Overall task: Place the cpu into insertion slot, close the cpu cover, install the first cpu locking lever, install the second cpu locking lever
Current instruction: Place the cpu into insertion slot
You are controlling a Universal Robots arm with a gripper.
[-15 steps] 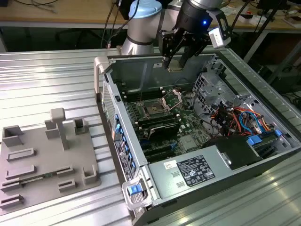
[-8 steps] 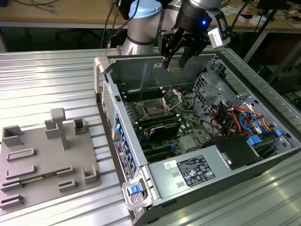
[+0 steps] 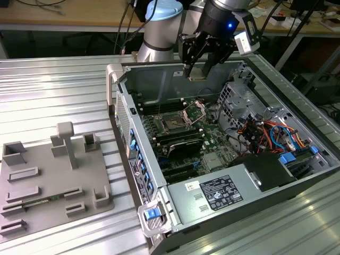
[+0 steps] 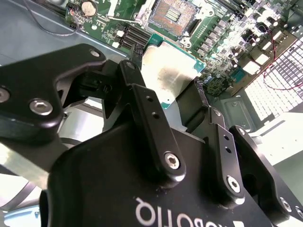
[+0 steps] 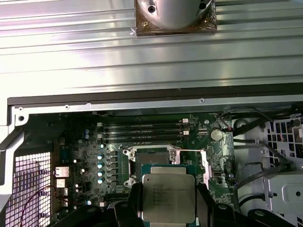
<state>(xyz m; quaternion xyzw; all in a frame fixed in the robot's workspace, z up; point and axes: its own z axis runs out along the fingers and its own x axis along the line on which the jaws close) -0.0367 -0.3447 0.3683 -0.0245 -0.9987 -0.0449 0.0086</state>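
The gripper [image 3: 198, 68] hung over the open computer case [image 3: 139, 159]. Its two black fingers [image 4: 142, 101] were pressed against opposite edges of the cpu [image 4: 169, 71], whose silver face was turned toward the wrist cameras. The chip sat in the air, well above the green board [image 5: 85, 156] and apart from the insertion slot [image 3: 174, 123]. The slot lay bare with its contact field showing (dull gold in the second wrist view). Just beside the slot, on the exterior view's right, the cpu cover [image 3: 195, 110] seemed to stand tilted up on its hinge.
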